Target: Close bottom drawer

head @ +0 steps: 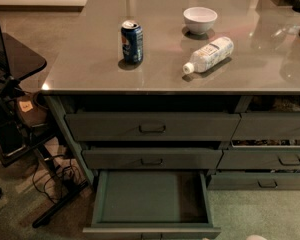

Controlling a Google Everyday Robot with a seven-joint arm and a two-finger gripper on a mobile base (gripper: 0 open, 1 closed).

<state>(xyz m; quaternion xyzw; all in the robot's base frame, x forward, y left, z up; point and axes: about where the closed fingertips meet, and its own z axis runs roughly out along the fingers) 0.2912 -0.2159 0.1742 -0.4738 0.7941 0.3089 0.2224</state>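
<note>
The bottom drawer (pixel 150 198) is pulled far out of the left column of the grey-green cabinet. Its flat floor is bare, its thin teal side walls show, and its front (pixel 151 231) lies at the lower edge of the camera view. Above it are a middle drawer front (pixel 152 159) and a longer top drawer front (pixel 152 126), both pushed in. Of my gripper (pixel 255 237) only a pale sliver shows at the bottom edge, right of the open drawer's front corner and apart from it.
On the grey countertop (pixel 80 69) stand a blue soda can (pixel 132 41) and a white bowl (pixel 200 20), and a plastic bottle (pixel 208 54) lies on its side. Shorter drawers (pixel 275 160) fill the right column. A black stand (pixel 15 64) with cables (pixel 55 176) is at the left.
</note>
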